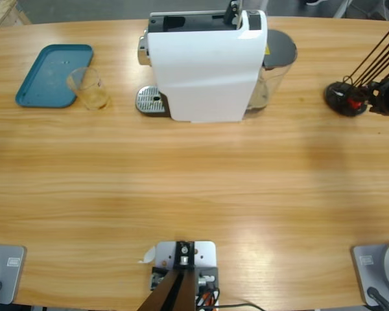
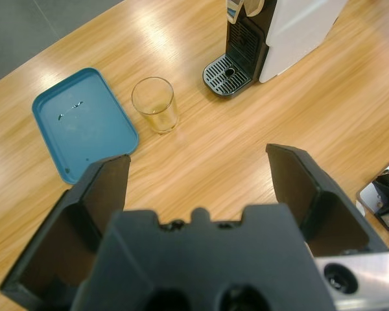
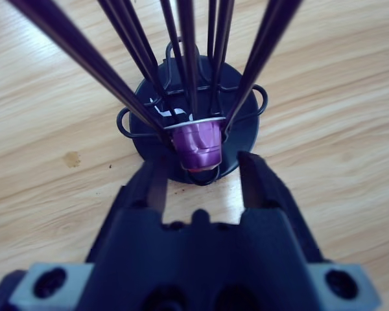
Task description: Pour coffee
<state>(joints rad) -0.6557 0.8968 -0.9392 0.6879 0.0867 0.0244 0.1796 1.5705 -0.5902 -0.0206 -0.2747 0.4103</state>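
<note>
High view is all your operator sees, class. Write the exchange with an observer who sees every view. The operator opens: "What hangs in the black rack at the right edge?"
Observer: A purple capsule, low in the rack, shown in the right wrist view.
Operator: Is the right gripper on it?
Observer: No. The right gripper points at the capsule with its jaws open, not closed on it.
Operator: And the left gripper?
Observer: The left gripper holds nothing. Its jaws are open above the table, facing the tumbler.
</note>
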